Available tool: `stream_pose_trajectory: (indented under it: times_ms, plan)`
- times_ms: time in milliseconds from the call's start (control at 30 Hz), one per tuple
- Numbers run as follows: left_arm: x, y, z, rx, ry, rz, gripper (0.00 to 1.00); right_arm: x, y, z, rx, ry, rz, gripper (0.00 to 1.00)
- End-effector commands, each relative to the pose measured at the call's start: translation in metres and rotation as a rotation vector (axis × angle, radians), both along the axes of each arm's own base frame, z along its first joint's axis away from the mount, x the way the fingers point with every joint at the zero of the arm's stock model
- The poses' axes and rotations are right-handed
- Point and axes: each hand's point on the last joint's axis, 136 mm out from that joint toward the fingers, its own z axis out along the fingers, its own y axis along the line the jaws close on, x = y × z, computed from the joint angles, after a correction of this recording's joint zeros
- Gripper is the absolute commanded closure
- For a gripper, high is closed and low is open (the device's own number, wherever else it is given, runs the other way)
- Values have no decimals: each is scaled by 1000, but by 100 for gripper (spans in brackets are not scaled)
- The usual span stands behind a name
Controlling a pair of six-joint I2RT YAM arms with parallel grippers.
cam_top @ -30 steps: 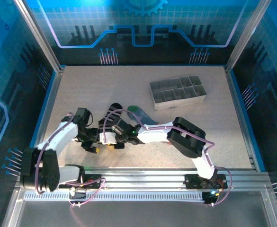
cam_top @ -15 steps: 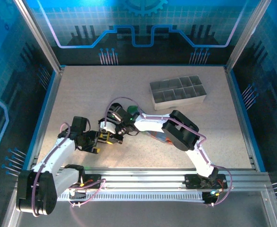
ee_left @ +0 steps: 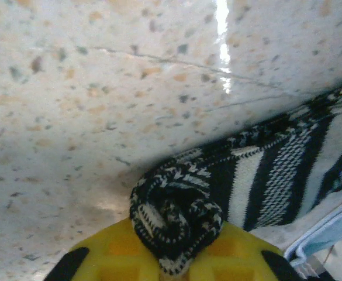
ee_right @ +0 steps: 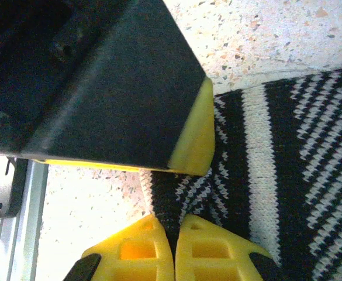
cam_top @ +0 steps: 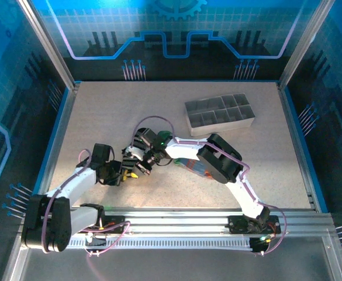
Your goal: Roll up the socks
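1. Two grippers meet on the black striped sock [ee_right: 287, 146]. It lies on the desk [cam_top: 100, 111] toward 8 o'clock from the grey tray [cam_top: 220, 124].
2. The left gripper [ee_left: 176, 246] is closed tight, and its yellow fingers pinch the coiled end of the black sock.
3. The right gripper [ee_right: 175, 234] is closed too, nipping a fold of the same sock just beside the left one's finger.
4. The coil looks small and loose. If either pinch slackens, or the two pull apart, it would probably spring open and the roll would be lost.
5. The grippers sit almost touching, so a wrist turn could knock one against the other or drag cloth out of the neighbour's hold.
6. The blue-grey sock [cam_top: 189, 165] lies just beside the black one and could get caught up in the roll.
7. In the left wrist view the black sock runs from its coil at 6 o'clock out toward 2 o'clock.
8. From above, the blue-grey sock points its green cuff between 10 and 11 o'clock and its orange-red toe between 4 and 5 o'clock.
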Motion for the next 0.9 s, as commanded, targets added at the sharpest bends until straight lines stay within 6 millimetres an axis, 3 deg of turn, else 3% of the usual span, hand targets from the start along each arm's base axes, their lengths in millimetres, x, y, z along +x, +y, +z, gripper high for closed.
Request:
stream_pose_trajectory:
  times_ms: [0, 67, 200, 300, 533, 700, 867]
  plan:
    - [-47, 13, -26, 89, 221, -6, 100, 0, -13, -22, -54, 27, -59, 93]
    - [-62, 14, -29, 97, 296, 1, 100, 3, -11, -9, -1, -84, -56, 77]
    - [-86, 18, -26, 108, 452, 30, 100, 9, -15, 30, 121, -504, -58, 48]
    - [-88, 18, -21, 112, 514, 29, 100, 12, -20, 45, 105, -824, -37, 37]
    - [-77, 18, -18, 89, 579, 7, 100, -14, -19, 27, -32, -1206, 187, 36]
    - [-71, 16, -22, 62, 601, 1, 100, -26, -9, 13, -45, -1243, 275, 46]
    - [-65, 17, -21, 65, 600, -15, 100, -11, -3, -4, -89, -1216, 247, 60]
